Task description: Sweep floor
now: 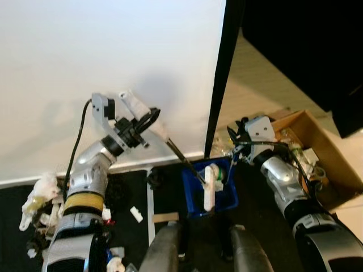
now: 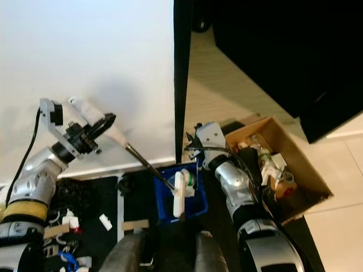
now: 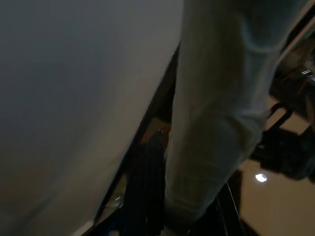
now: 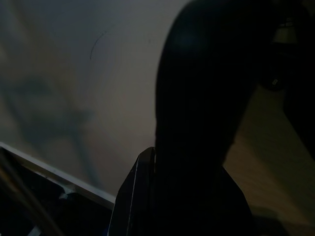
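1. Presently gripping the brush by its pale handle, left pincer clamped round it, raised close against the white wall; dark shaft slanting down into the blue bin, ending in the brush's white head.
2. Right pincer poised at the bin's far corner, just beside the black door frame; cannot tell how far apart its fingers stand, nor whether anything is held; wrist view too dark to settle it.
3. Floor work seemingly far from finished; pale scraps lying loose on the black mat to the robot's left, well apart from the brush's lower end.
4. Likely trouble, first: handle top scraping or knocking the wall on any upward or backward swing, given so little room there.
5. Second: shaft levering against the bin's rim during withdrawal; could tip or drag the bin and spill whatever is in it.
6. Third: handle held high and at a slant, so possibly twisting within the grip under sideways load.
7. Fourth: right arm crowded between door frame and cardboard box; a wide move risks a bump on either.
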You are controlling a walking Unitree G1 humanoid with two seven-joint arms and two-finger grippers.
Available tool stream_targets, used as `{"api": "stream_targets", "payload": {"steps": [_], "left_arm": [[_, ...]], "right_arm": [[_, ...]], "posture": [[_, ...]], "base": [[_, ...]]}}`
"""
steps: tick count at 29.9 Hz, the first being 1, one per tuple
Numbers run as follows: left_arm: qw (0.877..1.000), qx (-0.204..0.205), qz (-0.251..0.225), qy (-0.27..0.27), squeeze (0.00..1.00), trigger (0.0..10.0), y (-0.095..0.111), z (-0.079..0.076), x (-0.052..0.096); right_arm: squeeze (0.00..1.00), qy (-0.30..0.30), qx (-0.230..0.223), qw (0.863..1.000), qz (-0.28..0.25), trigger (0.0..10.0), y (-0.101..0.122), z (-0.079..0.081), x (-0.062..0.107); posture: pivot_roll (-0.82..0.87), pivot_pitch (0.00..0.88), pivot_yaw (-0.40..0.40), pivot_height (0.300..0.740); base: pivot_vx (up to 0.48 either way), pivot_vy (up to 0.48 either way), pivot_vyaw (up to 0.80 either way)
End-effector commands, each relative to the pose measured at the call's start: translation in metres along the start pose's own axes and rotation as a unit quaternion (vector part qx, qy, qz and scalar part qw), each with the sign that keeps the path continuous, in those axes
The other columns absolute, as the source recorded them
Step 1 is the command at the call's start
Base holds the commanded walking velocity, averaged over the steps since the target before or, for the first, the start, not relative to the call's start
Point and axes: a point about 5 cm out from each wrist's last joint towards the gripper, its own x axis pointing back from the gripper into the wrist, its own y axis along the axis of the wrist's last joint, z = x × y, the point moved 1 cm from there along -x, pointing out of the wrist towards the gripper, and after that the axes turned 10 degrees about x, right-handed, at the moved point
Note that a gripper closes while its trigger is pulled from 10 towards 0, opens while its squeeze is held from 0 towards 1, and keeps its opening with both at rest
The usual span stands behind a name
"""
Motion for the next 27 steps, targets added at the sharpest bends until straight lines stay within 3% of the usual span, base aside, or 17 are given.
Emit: {"api": "stream_targets", "payload": {"steps": [1,6,8,9,11,12,14,15,17,20,24,27], "left_arm": [[0.999,0.0,-0.005,0.033,0.0,10.0,0.01,-0.003,0.011],[0.996,0.04,-0.023,0.082,0.0,10.0,0.007,-0.023,0.02],[0.99,0.035,-0.031,0.136,0.0,10.0,0.007,-0.02,0.021],[0.976,0.046,-0.047,0.206,0.0,10.0,0.009,-0.013,0.021],[0.976,0.046,-0.047,0.206,0.0,10.0,0.009,-0.013,0.021],[0.967,0.063,-0.044,0.243,0.0,10.0,0.008,-0.009,0.021],[0.955,0.06,-0.017,0.291,0.0,10.0,0.006,-0.009,0.023],[0.955,0.06,-0.017,0.291,0.0,10.0,0.006,-0.009,0.023],[0.944,0.016,0.011,0.329,0.0,10.0,0.005,-0.009,0.025],[0.936,0.006,0.037,0.349,0.0,10.0,0.003,-0.013,0.027],[0.943,-0.002,0.071,0.326,0.0,10.0,0.003,-0.009,0.028],[0.949,0.007,0.058,0.31,0.0,10.0,0.01,-0.004,0.031]], "right_arm": [[0.0,0.018,-0.005,0.999,0.037,10.0,-0.018,0.012,0.012],[0.0,0.001,-0.016,0.999,0.03,10.0,-0.019,0.008,0.017],[0.0,-0.009,-0.023,0.999,0.027,10.0,-0.02,0.006,0.02],[0.0,-0.02,-0.029,0.999,0.023,10.0,-0.021,0.003,0.024],[0.0,-0.02,-0.029,0.999,0.023,10.0,-0.021,0.003,0.024],[0.0,-0.027,-0.035,0.999,0.021,10.0,-0.022,0.002,0.026],[0.0,-0.039,-0.048,0.998,0.017,10.0,-0.022,0.0,0.03],[0.0,-0.039,-0.048,0.998,0.017,10.0,-0.022,0.0,0.03],[0.0,-0.048,-0.056,0.997,0.012,10.0,-0.021,-0.001,0.033],[0.0,-0.064,-0.062,0.996,0.009,10.0,-0.021,-0.002,0.037],[0.0,-0.096,-0.072,0.993,0.001,10.0,-0.019,-0.009,0.043],[0.0,-0.12,-0.085,0.989,-0.009,10.0,-0.016,-0.016,0.048]], "posture": [[0.18,0.261,0.09,0.74],[0.19,0.249,0.097,0.74],[0.19,0.246,0.096,0.74],[0.2,0.238,0.098,0.74],[0.2,0.238,0.098,0.74],[0.19,0.231,0.103,0.74],[0.19,0.224,0.108,0.74],[0.19,0.224,0.108,0.74],[0.18,0.214,0.112,0.74],[0.18,0.201,0.117,0.74],[0.17,0.187,0.122,0.74],[0.16,0.173,0.124,0.74]], "base": [[0.0,0.0,0.0],[0.0,0.0,0.0],[0.0,0.0,0.0],[0.0,0.0,0.0],[0.0,0.0,0.0],[0.0,0.0,0.0],[0.0,0.0,0.0],[0.0,0.0,0.0],[0.0,0.0,0.0],[0.0,0.0,0.0],[0.0,0.0,0.0],[0.0,0.0,0.0]]}}
